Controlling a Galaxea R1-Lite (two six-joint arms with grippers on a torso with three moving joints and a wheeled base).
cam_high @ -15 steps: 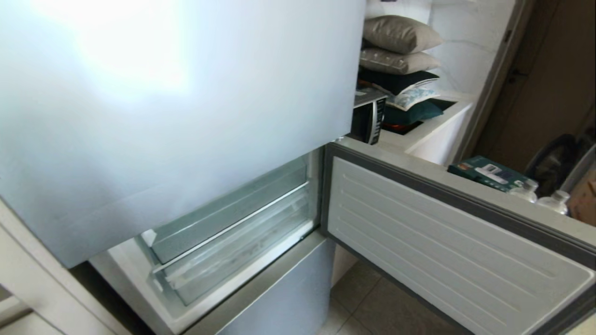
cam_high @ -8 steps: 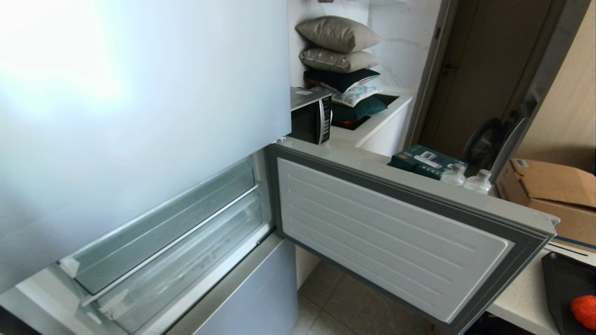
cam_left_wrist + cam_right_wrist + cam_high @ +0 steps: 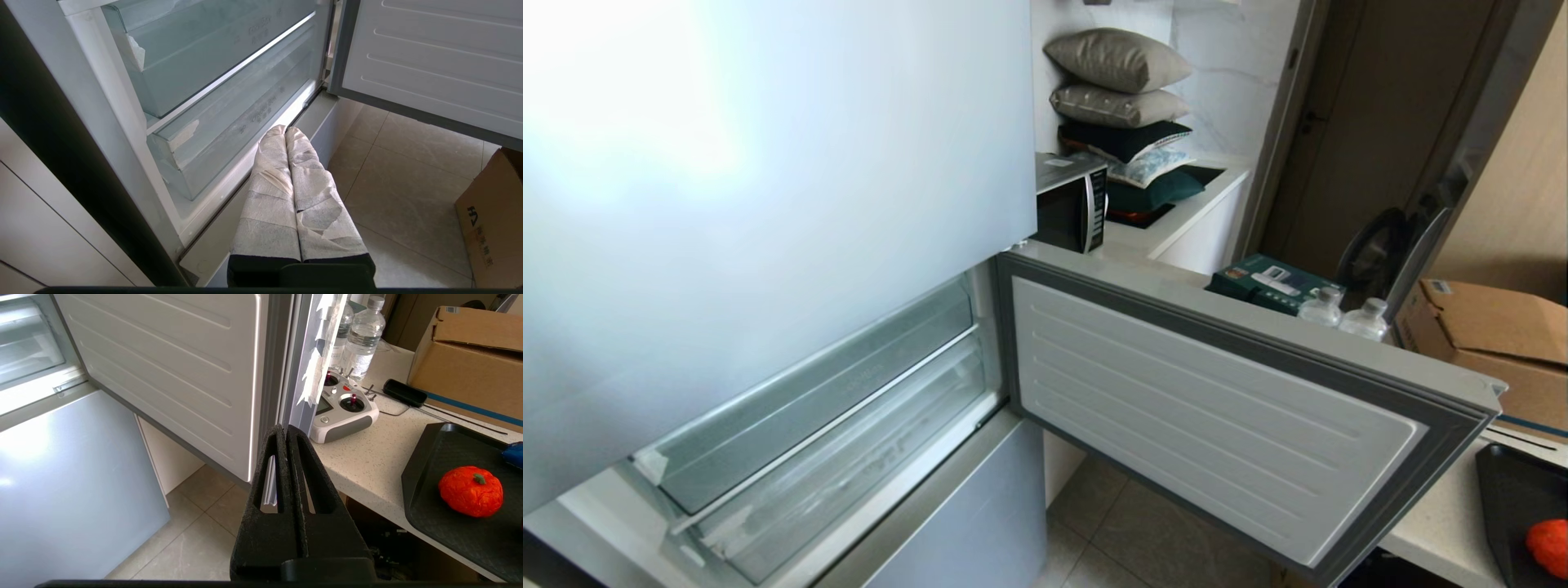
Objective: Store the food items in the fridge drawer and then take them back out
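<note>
right wrist view: right hand (image 3: 286,430) pressed closed (empty), touching nothing.

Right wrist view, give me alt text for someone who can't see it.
The shut right hand hangs empty before the open fridge door. Beside it on a counter, an orange pumpkin sits on a black tray, near a remote controller, water bottles and a box.
</note>
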